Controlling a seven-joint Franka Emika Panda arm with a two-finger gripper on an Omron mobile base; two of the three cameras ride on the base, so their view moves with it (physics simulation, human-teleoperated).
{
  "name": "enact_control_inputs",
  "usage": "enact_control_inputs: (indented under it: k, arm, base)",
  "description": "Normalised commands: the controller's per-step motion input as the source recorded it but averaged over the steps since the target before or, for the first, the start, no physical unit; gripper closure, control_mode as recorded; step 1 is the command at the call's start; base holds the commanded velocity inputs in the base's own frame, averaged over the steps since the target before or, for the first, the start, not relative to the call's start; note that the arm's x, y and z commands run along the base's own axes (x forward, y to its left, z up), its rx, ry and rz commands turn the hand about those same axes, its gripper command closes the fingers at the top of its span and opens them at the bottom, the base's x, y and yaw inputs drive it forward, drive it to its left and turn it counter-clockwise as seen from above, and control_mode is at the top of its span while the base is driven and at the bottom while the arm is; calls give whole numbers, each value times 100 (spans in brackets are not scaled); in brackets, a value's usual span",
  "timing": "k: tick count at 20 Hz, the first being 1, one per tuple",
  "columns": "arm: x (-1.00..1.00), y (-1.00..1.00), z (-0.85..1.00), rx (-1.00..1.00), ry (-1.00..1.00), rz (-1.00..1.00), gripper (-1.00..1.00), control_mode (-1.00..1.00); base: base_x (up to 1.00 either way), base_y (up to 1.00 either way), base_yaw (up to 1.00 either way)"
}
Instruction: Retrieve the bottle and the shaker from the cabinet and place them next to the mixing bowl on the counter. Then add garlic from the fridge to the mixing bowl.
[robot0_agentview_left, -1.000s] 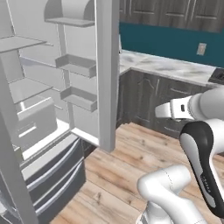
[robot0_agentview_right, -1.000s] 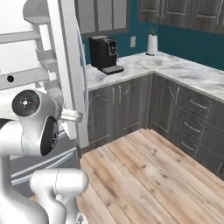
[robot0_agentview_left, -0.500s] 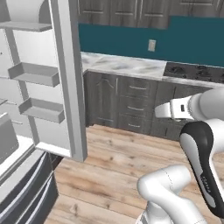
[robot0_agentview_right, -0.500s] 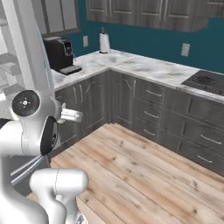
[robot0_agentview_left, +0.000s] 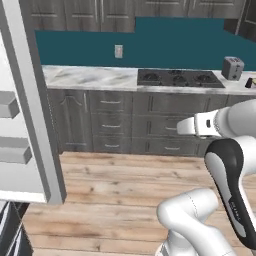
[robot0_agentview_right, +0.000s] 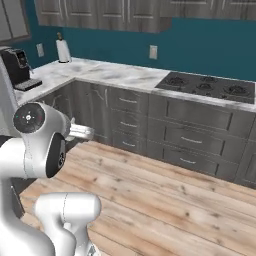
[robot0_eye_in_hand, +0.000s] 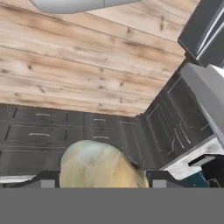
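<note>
In the hand view the hand (robot0_eye_in_hand: 99, 180) is clamped on the garlic (robot0_eye_in_hand: 99, 168), a pale yellowish bulb sitting between its two dark fingertips (robot0_eye_in_hand: 46, 179) above the wooden floor (robot0_eye_in_hand: 78, 65). Beyond the floor runs the marble tabletop (robot0_agentview_left: 90, 77) with the black stove (robot0_agentview_left: 177, 77) set into it. The toaster (robot0_agentview_left: 232, 67) stands just right of the stove, and the open fridge door (robot0_agentview_left: 27, 100) stands well to its left.

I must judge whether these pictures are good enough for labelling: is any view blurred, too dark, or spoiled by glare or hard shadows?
Left base view: evenly lit, no glare, the black cooktop fairly sharp. Right base view: also even, soft shadows only, the white paper towel roll slightly soft. Hand view: blurriest, the pale beige garlic bulb between the jaws is smeared, without fine detail.
</note>
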Motion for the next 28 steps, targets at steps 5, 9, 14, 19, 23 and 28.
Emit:
enact_control_inputs:
  k: [5,9,14,19,23,28]
  arm:
    - [0,0,0,0,0,0,100,100]
    - [0,0,0,0,0,0,100,100]
    - [0,0,0,0,0,0,100,100]
    - [0,0,0,0,0,0,100,100]
    - [0,0,0,0,0,0,100,100]
    - [0,0,0,0,0,0,100,100]
  base:
    - [11,-32,-39]
    - [30,-25,-32]
    - [40,-23,-28]
    - [56,-18,-28]
    - [70,-19,-30]
    - [71,-21,-30]
